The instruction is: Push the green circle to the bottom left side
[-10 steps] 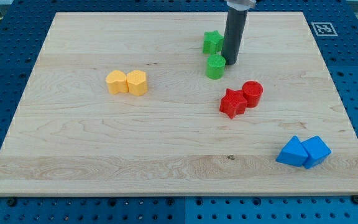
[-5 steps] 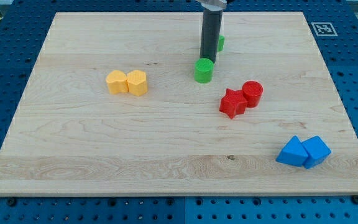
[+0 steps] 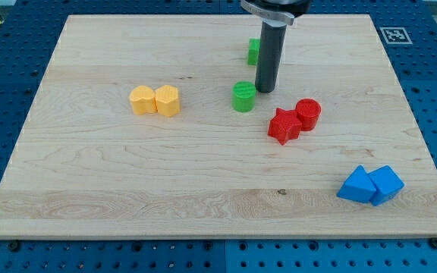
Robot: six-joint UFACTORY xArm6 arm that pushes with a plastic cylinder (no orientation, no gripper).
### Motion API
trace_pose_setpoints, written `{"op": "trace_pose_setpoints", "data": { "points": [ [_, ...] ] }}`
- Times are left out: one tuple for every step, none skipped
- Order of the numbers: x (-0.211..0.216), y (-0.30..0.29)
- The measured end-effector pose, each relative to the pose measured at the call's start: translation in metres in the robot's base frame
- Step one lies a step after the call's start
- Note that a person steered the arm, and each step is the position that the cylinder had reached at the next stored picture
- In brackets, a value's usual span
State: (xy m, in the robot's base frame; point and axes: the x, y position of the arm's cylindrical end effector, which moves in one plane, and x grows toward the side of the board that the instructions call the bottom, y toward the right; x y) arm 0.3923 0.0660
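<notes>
The green circle [image 3: 243, 97] is a short green cylinder standing on the wooden board [image 3: 97, 182] a little right of centre, in the upper half. My tip [image 3: 265, 90] rests on the board just to the right of it and slightly above, close beside it. I cannot tell whether they touch. The dark rod rises from the tip to the view's top.
A second green block [image 3: 253, 51] is partly hidden behind the rod. A red star [image 3: 284, 126] and a red cylinder [image 3: 308, 114] sit below and right of the tip. Two yellow blocks [image 3: 155, 100] lie at the left. Two blue blocks [image 3: 370, 185] lie at the bottom right.
The green circle has slid to the left and down over the second. My tip moved left, then shifted right and down to the circle's right side.
</notes>
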Motion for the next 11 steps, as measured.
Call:
{"op": "trace_pose_setpoints", "data": {
  "points": [
    [0.02,-0.026],
    [0.027,-0.037],
    [0.02,-0.037],
    [0.032,-0.043],
    [0.039,-0.069],
    [0.06,-0.082],
    [0.079,-0.101],
    [0.086,-0.128],
    [0.086,-0.161],
    [0.09,-0.178],
    [0.103,-0.188]
  ]
}}
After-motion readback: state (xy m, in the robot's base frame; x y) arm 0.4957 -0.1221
